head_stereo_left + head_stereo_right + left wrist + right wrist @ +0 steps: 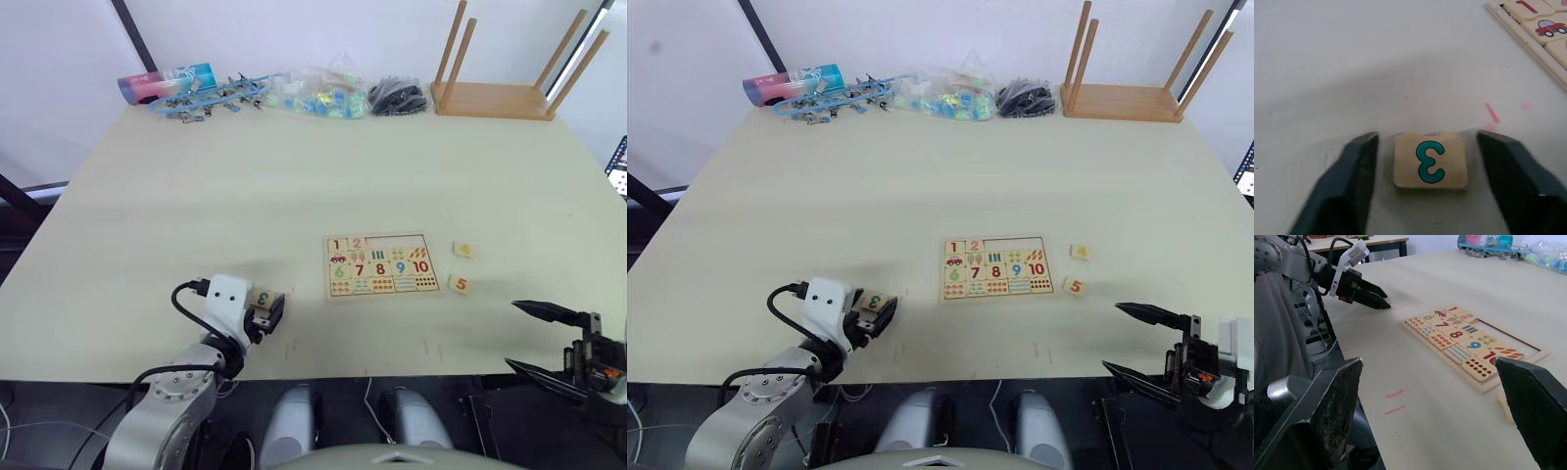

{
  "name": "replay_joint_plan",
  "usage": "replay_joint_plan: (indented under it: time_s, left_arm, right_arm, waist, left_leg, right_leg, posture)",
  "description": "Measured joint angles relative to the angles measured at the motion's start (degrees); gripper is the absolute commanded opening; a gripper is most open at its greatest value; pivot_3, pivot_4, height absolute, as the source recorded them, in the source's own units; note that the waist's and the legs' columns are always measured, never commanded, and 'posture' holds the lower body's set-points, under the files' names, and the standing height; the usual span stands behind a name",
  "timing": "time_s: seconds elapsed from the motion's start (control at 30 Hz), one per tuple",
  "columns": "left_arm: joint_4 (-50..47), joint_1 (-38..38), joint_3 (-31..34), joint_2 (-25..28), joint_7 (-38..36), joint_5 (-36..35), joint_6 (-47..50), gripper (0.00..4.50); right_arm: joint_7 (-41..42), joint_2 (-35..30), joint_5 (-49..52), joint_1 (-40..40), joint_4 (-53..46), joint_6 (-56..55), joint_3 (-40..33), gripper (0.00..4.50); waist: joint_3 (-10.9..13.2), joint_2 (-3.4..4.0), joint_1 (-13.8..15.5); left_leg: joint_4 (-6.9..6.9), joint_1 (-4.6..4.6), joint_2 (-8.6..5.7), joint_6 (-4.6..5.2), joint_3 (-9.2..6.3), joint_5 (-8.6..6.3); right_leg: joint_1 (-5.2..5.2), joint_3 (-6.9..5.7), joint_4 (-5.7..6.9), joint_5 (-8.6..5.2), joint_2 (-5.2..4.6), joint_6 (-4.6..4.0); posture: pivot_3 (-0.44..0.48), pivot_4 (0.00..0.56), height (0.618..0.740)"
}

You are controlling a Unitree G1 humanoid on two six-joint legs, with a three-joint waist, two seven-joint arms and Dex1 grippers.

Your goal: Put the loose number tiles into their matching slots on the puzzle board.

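Note:
The green 3 tile [1430, 161] lies flat on the table between the fingers of my open left gripper [1427, 142], with a gap on each side. That gripper [265, 308] is near the table's front edge, left of the puzzle board [416, 241]. In the board's upper row, the red 1 [337, 245] and orange 2 [357, 243] are seated, and the slots [1014, 244] to their right are bare. The yellow 4 tile [463, 250] and orange 5 tile [458, 284] lie loose just right of the board. My right gripper [534, 338] is open and holds nothing, off the front right edge.
An upturned wooden stool [495, 98] stands at the far right. A bag of coloured pieces [318, 93], a black bundle [397, 96], blue clips [211, 98] and a tube [167, 81] line the far edge. Small red marks [1492, 112] dot the table.

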Motion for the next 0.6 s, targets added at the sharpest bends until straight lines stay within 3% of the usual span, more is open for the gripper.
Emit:
replay_joint_plan:
  time_s: [0.03, 0.3, 0.6]
  left_arm:
    - [-0.1, -0.1, 0.1, -0.2, 0.2, 0.0, 0.1, 1.49]
    - [0.2, -1.9, 0.0, 2.0, -2.5, 0.9, 0.3, 1.48]
    - [12.4, -8.3, 2.6, 13.0, -23.9, -0.8, -13.1, 1.48]
  right_arm:
    - [0.0, 0.0, 0.0, -0.1, 0.0, 0.0, 0.0, 4.50]
    - [-0.1, 0.0, -0.4, -0.6, 0.1, -0.1, 0.0, 4.50]
    - [-0.3, 0.1, -0.7, -1.4, 0.0, -0.1, 0.2, 4.50]
  waist:
    - [0.0, 0.00, 0.0]
    - [0.0, 0.02, 0.0]
    - [0.0, 0.03, 0.0]
  left_leg:
    - [0.00, 0.00, 0.00, 0.00, -0.01, 0.00]
    - [0.00, 0.00, 0.00, 0.00, -0.02, 0.00]
    - [-0.01, -0.01, -0.01, 0.00, 0.01, 0.00]
  right_leg:
    - [0.00, 0.00, 0.00, 0.00, 0.00, 0.00]
    - [0.00, -0.01, 0.01, 0.00, 0.01, 0.00]
    - [-0.01, -0.03, -0.01, 0.00, 0.01, -0.01]
  posture:
    - [0.000, 0.150, 0.737]
    - [0.000, 0.150, 0.737]
    - [0.000, 0.150, 0.737]
